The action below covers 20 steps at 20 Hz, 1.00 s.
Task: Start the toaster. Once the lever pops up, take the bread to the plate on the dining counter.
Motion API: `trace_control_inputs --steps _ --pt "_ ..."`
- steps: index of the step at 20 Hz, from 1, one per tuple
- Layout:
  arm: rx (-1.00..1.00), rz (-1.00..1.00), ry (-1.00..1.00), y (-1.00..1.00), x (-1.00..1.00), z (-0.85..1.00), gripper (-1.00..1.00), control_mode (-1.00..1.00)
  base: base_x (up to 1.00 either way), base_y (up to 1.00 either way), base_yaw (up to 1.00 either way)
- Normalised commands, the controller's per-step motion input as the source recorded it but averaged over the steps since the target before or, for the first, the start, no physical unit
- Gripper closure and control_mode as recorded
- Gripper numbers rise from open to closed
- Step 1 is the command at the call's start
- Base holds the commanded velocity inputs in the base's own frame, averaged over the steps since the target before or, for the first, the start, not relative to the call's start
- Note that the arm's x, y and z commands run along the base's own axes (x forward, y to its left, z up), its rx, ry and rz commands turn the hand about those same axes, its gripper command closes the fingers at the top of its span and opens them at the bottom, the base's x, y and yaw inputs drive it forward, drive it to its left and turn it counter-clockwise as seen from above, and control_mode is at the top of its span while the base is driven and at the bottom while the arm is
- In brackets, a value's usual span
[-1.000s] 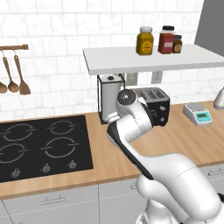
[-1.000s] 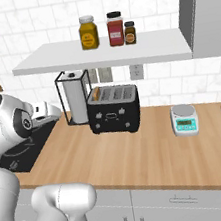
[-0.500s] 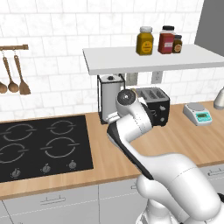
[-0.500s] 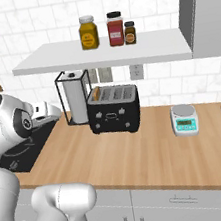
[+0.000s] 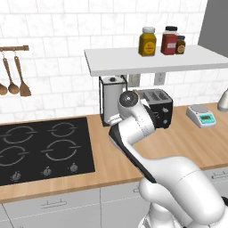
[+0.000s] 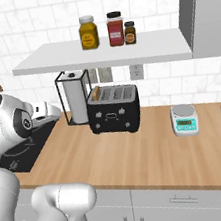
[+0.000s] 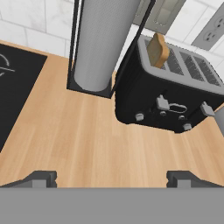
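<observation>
One grey paper-towel roll in a black wire holder [image 7: 103,43] stood upper left, touching the black four-slot toaster [image 7: 170,94] at upper right, tan bread slice [image 7: 157,49] in its slot; the hand [image 7: 111,178], released wide, hovered over bare wooden counter [image 7: 78,140] below.

The white arm [image 5: 138,133] rises from the lower right and bends in front of the black toaster [image 5: 159,107], hiding its left part. A paper-towel roll [image 5: 111,99] stands just left of the toaster on the wooden table [image 5: 116,160]. A black stove [image 5: 42,149] lies further left, a small white scale [image 5: 202,116] to the right, and three jars [image 5: 162,41] on the shelf [image 5: 151,60] above.
</observation>
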Motion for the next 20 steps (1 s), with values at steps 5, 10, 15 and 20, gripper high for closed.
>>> trace_control_inputs --steps 5,10,15,20 --pt "0.0 0.0 0.0 0.0 0.0 0.0 -1.0 -1.0 0.0 0.0 0.0" --pt "0.0 0.0 0.0 0.0 0.0 0.0 -1.0 -1.0 0.0 0.0 0.0" --pt "0.0 0.0 0.0 0.0 0.0 0.0 -1.0 -1.0 0.0 0.0 0.0" --pt "0.0 0.0 0.0 0.0 0.0 0.0 -1.0 -1.0 0.0 0.0 0.0"
